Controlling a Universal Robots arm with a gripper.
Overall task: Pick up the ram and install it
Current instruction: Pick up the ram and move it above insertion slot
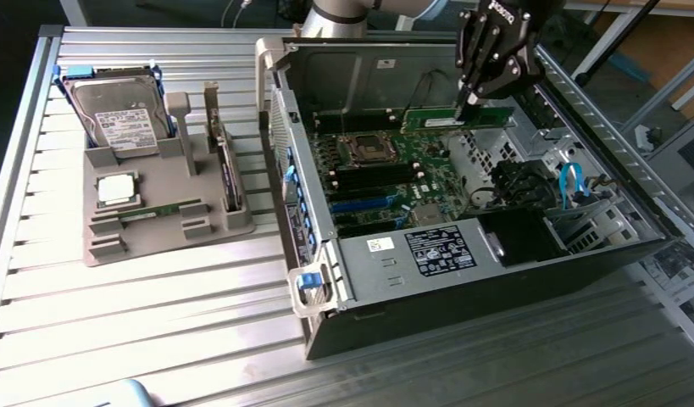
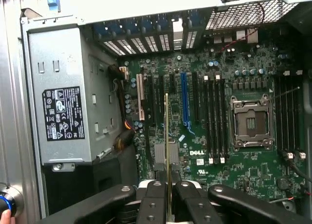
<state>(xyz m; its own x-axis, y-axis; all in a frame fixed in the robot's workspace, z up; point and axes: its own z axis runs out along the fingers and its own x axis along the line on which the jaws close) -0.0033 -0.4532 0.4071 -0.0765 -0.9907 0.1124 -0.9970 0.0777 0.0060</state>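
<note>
1. Clamped narrow on the ram [image 1: 458, 118]: fingers [image 2: 155, 197] pinching its upper edge from both sides. Gripper [image 1: 474, 100] hanging over the open computer case [image 1: 324, 68]. Held well clear of the motherboard [image 2: 219, 156], seated in nothing yet.
2. Edge-on from the wrist view, just a thin gold-green line [image 2: 166, 136] drawn across the board near the blue slot [image 2: 184, 102]. Hard to say which slot lies directly beneath (no way to judge the height from here). Biggest worry, then: coming down off the black memory slots [image 2: 214, 121] and grinding into a neighbouring connector or the CPU socket [image 2: 251, 124].
3. Gripped off-centre, by the look of the exterior view, toward that view's right end of the stick. Likely to rock under a downward push, one end biting first and the other riding high, flexing the thin board.
4. Could not read the notch direction or the slot latches. Turned the wrong way round, or pressed against closed latches, probably jams rather than clicks home.
5. Slim grip on a smooth edge: may slip and drop onto the board if bumped.
6. Bulky knuckles close to the case wall and the blue cable [image 1: 569, 182]. Possible snag during any descent.
</note>
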